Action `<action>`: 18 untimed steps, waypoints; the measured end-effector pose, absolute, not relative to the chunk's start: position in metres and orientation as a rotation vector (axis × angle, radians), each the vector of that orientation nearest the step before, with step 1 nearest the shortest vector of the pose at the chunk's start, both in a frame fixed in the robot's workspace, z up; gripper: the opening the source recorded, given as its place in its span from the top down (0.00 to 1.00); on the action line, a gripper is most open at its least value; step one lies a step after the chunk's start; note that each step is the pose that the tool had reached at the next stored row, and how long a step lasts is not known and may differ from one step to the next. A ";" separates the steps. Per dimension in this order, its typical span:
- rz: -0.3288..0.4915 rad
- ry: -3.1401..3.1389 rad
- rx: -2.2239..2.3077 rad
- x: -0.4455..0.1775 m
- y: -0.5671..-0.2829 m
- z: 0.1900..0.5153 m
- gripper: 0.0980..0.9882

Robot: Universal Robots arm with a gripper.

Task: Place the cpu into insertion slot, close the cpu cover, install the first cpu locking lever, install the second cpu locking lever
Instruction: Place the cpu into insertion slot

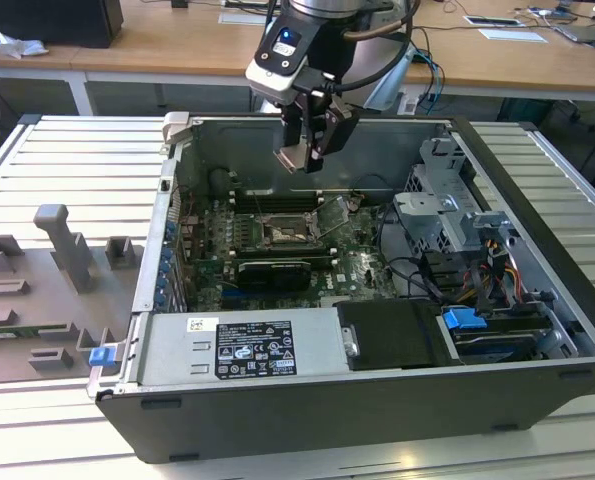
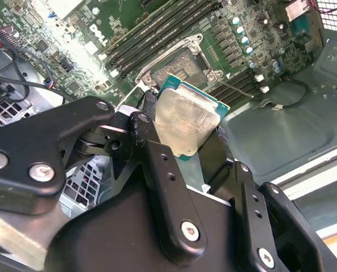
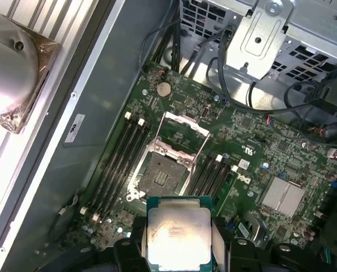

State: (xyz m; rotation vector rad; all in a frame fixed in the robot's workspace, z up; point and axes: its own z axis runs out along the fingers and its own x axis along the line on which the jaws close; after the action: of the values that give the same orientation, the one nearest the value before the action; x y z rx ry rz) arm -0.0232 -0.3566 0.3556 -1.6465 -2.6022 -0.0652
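My gripper (image 1: 309, 150) hangs above the open computer case, shut on the cpu (image 1: 293, 156). In both wrist views the cpu (image 2: 185, 120) (image 3: 176, 233) is a pale silver square chip with a green edge, clamped between the two black fingers (image 2: 148, 123). The insertion slot (image 3: 167, 170) (image 2: 182, 65) (image 1: 282, 232) lies below on the green board, its dark centre bare. The cpu cover (image 3: 187, 122) is a thin silver frame standing swung up at one side of the slot. The cpu is well above the slot and touches nothing else.
Long black memory slots (image 3: 120, 156) flank the socket on both sides. A black graphics card (image 1: 274, 272), a power supply (image 1: 247, 348), a drive cage (image 1: 447, 215) and loose cables (image 3: 236, 85) crowd the case. Grey fixtures (image 1: 67, 245) stand on the table at the exterior view's left.
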 end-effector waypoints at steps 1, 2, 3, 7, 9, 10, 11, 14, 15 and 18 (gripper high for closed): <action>-0.064 -2.597 -1.651 -0.023 -0.357 0.355 0.50; -0.062 -2.593 -1.654 -0.023 -0.357 0.355 0.50; -0.061 -2.590 -1.657 -0.023 -0.357 0.355 0.50; -0.058 -2.577 -1.672 -0.023 -0.357 0.354 0.50; -0.058 -2.570 -1.681 -0.023 -0.357 0.353 0.50; -0.058 -2.568 -1.685 -0.023 -0.357 0.353 0.50; -0.058 -2.566 -1.687 -0.023 -0.357 0.352 0.50; -0.058 -2.563 -1.692 -0.023 -0.357 0.351 0.50; -0.058 -2.563 -1.693 -0.023 -0.357 0.350 0.50; -0.058 -2.562 -1.695 -0.023 -0.357 0.349 0.50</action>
State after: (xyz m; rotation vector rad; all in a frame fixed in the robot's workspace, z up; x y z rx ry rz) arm -0.0232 -0.3566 0.3490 -1.6945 -2.5618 -0.0581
